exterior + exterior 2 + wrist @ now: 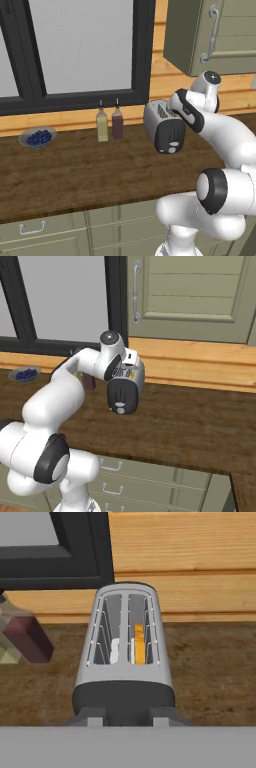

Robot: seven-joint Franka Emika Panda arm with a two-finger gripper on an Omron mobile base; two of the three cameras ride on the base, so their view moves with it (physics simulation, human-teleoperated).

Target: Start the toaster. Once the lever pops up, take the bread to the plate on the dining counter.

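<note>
The toaster (125,657) stands on the wooden bench (75,175) below the window, near the back wall, its dark end facing the robot. In the hand view its 2 slots run away from the camera, and an orange-tan slice, the bread (139,644), sits deep in the right slot; a pale strip shows in the left one. The pincer (127,718) hangs just above the toaster's near, dark end, its 2 finger tips a little way apart with nothing between them: partly open and holding nothing.

The step in hand looks like starting the toaster. Whether the lever is already down I cannot tell; the lever itself is not clear in any view. The bread sitting low suggests toasting has begun or is about to. Next, the arm probably has to wait for the pop-up, then reach down over the right slot and pinch the slice by its thin top edge.

2 bottles (110,125) stand just left of the toaster and a bowl of blueberries (37,137) sits well apart. No brand, label or writing can be read anywhere.
</note>
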